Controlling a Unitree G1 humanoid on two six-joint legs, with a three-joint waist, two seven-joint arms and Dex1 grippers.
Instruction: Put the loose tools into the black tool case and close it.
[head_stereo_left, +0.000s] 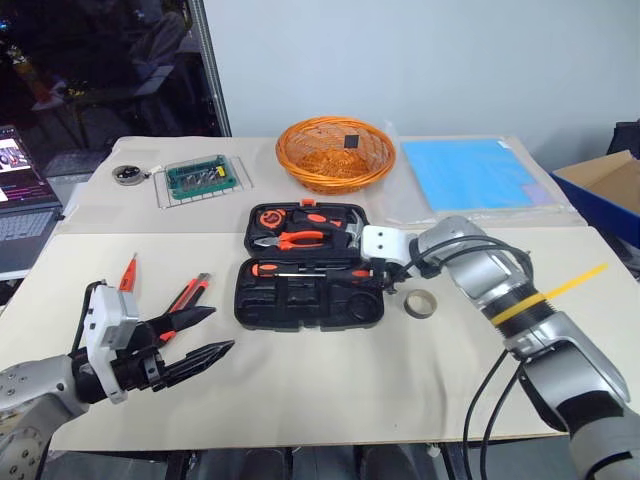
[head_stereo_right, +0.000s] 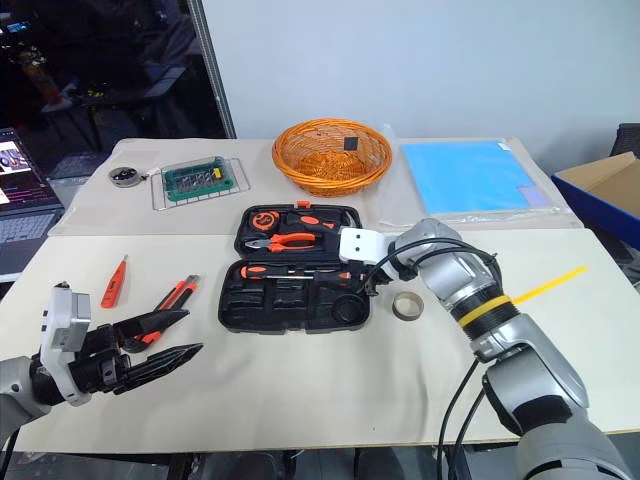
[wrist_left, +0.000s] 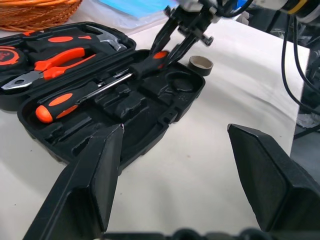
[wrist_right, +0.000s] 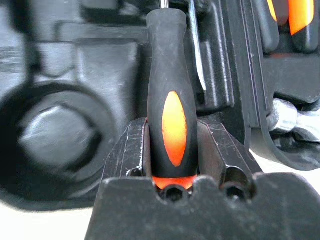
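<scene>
The black tool case lies open mid-table, with one orange-and-black screwdriver lying in its front half. My right gripper hangs over the case's right end, shut on the handle of a second screwdriver, whose shaft points into the case along the first one. A red screwdriver and the utility knife lie on the table to the left of the case. The greyish tape roll sits just right of the case. My left gripper is open and holds nothing, near the knife at the front left.
Pliers and a hammer sit in the case's rear half. Behind it stand an orange wicker basket, a blue sheet, a circuit board on a wire rack and a small round tin. A laptop is at far left.
</scene>
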